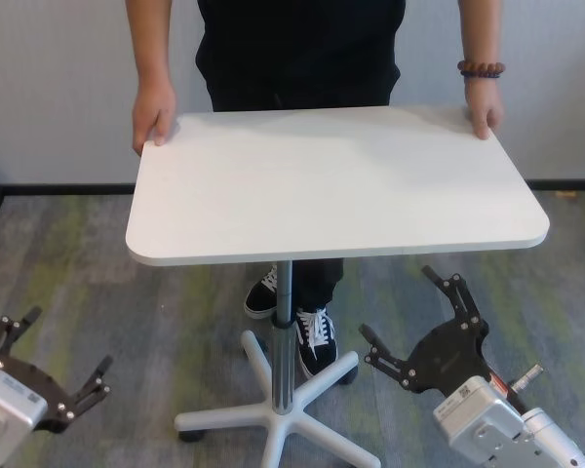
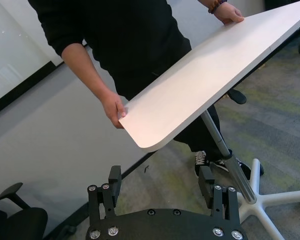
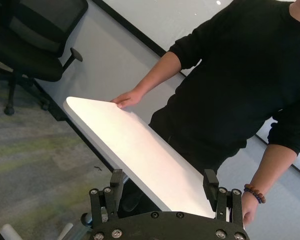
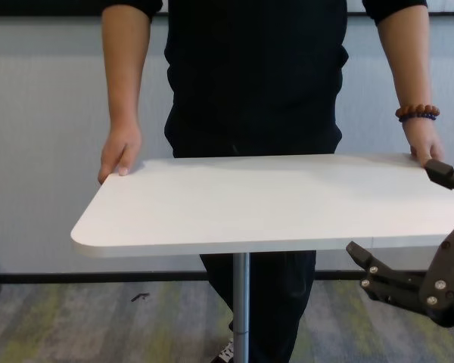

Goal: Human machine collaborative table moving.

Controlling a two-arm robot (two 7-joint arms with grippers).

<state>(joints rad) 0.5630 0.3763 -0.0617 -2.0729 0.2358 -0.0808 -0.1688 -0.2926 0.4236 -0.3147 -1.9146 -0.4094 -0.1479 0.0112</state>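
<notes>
The table (image 1: 336, 185) is a white rectangular top on a slim silver pole (image 1: 284, 322). The human (image 1: 302, 49), in a black shirt, stands at its far side with one hand (image 1: 154, 117) on each far corner; the other hand (image 1: 485, 109) wears a beaded bracelet. My left gripper (image 1: 66, 339) hangs open, low, off the near left corner, holding nothing. Also open and empty, my right gripper (image 1: 398, 302) sits below the near right corner. The chest view shows the right gripper (image 4: 401, 212) beside the table's near edge (image 4: 234, 246). Neither gripper touches the table (image 2: 210, 75).
The pole ends in a white star base (image 1: 273, 414) on castors on the grey carpet. The human's black sneakers (image 1: 315, 339) stand right beside it. A black office chair (image 3: 35, 35) stands off to the side by the grey wall.
</notes>
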